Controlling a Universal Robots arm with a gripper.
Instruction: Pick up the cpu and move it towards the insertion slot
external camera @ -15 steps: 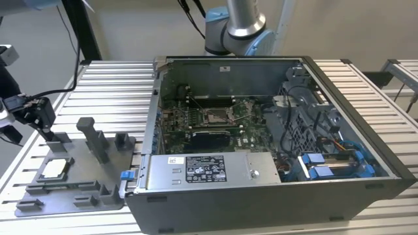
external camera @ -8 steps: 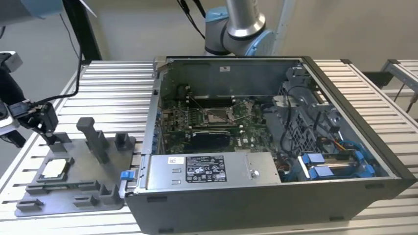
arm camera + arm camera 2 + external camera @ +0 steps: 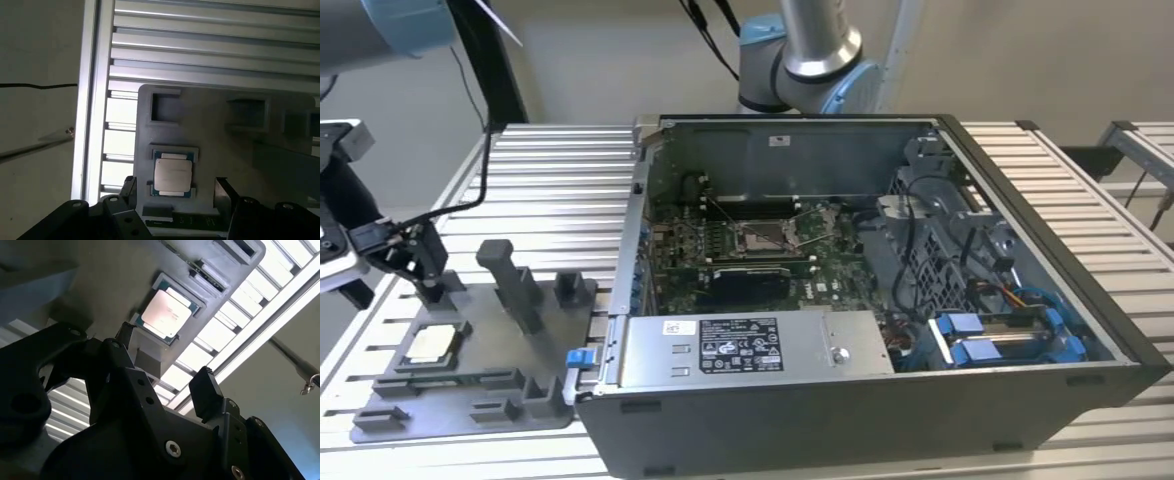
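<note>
Gripper (image 3: 175, 182) hangs over the left end (ext. view's left) of the grey fixture tray (image 3: 487, 350). Its fingers (image 3: 129, 191) are spread wide w/ nothing between them. It's near the cpu (image 3: 172, 175) but not touching it.

The cpu lies flat in a square recess near the tray's left edge, silver top up and the space above it free. It's close to square, so no clear long axis. Its sides run parallel w/ the tray edges.

A tall post (image 3: 507, 275) and shorter blocks stand on the tray, on the side twd the PC case (image 3: 787, 150). The case wall sits just beside the tray's right edge.

Insertion slot (image 3: 761, 237) is well apart from the cpu. It lies on the green motherboard inside the case, which is open on top w/ walls all round. The slatted table (image 3: 547, 180) carries both tray and case.
</note>
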